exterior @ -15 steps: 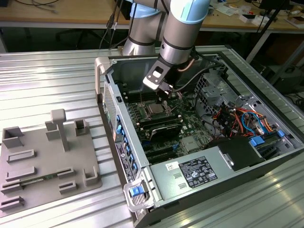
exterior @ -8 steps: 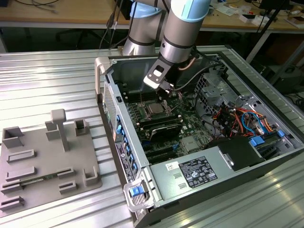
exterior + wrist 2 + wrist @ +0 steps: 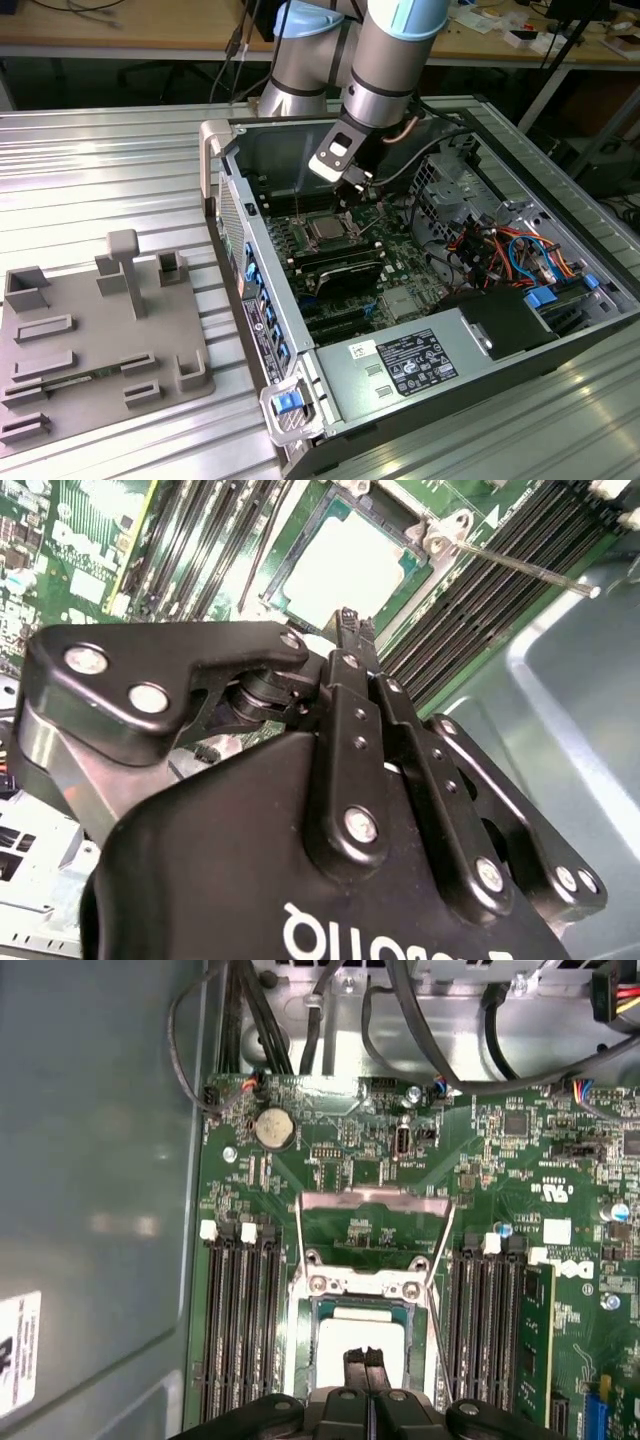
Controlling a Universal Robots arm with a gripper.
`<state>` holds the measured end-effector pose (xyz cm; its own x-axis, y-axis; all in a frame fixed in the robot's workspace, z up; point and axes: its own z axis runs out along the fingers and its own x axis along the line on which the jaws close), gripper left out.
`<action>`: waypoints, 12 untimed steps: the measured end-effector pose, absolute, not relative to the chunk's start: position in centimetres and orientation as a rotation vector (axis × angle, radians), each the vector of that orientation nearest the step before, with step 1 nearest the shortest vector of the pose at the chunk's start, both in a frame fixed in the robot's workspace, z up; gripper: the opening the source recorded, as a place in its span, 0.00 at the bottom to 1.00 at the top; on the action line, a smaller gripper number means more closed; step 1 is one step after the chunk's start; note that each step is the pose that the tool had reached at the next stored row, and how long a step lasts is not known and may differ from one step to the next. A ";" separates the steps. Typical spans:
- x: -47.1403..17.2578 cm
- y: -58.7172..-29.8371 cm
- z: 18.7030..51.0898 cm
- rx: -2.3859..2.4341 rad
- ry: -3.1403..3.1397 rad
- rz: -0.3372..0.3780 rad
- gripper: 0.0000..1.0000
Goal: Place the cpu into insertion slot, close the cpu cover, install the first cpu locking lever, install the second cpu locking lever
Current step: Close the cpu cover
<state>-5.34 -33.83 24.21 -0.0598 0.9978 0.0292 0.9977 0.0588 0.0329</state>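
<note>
- Inside the open computer case (image 3: 250,240), mid-motherboard (image 3: 350,1160), the cpu (image 3: 330,1340) lies flat in its socket, silver top up. Rows of memory slots (image 3: 235,1330) run along two of its sides.
- My gripper (image 3: 365,1362) is clenched on nothing. The two fingertips (image 3: 348,630) press against each other, and their joined tip hangs right over the cpu's top. I cannot tell whether it touches the metal.
- I judge the chip already seated. Closed fingers make one narrow point, better suited to nudging or pressing than to grasping.
- The cpu cover (image 3: 375,1200) stands raised on its hinge just beyond the socket. Green board shows through its window, so the chip is exposed.
- A locking lever (image 3: 520,567) sticks out free over the memory slots, unlatched as I read it.
- In the exterior view my arm (image 3: 385,60) comes in from 12 o'clock over the case's far wall, with the wrist pitched down. The cpu sits close by at 7 o'clock of the gripper.
- The grey fixture tray (image 3: 90,300) lies at 9 o'clock of the case, well apart, on the ribbed metal table (image 3: 100,150).
</note>
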 end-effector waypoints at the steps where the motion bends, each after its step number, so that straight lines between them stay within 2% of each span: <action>1: -5.2 -33.8 24.2 2.153 2.285 0.069 0.11; 12: -5.1 -33.8 25.0 2.145 2.277 0.051 0.11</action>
